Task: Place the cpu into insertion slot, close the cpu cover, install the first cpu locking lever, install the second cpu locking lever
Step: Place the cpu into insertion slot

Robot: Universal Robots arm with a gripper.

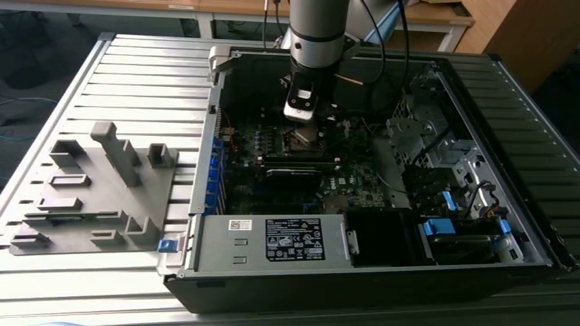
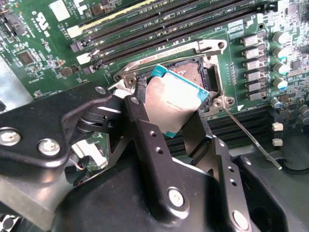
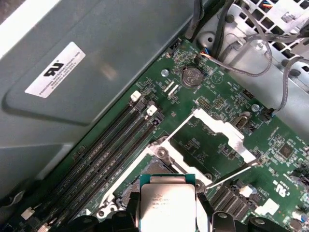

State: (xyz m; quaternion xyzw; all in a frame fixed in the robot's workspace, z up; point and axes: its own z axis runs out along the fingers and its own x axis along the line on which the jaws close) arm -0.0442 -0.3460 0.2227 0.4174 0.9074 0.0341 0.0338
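Observation:
My gripper (image 2: 172,107) is shut on the cpu (image 2: 175,102), a silver-topped square chip with a teal edge, pinched between two black fingers (image 2: 145,121). The chip hangs tilted right over the insertion slot (image 2: 199,71), the black socket with a silver rim on the green board. In the first wrist view the cpu (image 3: 166,203) sits just above the insertion slot (image 3: 153,170). The cpu cover (image 3: 218,126), a silver frame with a square cut-out, lies flipped open beside the socket. A thin locking lever (image 2: 251,140) stands loose. In the exterior view the gripper (image 1: 303,130) is down inside the computer case.
Long black memory slots (image 2: 159,29) run beside the socket. Capacitors (image 2: 282,53) line one side. Case walls (image 1: 204,170), a drive cage with cables (image 1: 435,146) and the power supply (image 1: 272,239) ring the board. A grey fixture tray (image 1: 91,190) lies at the exterior view's left.

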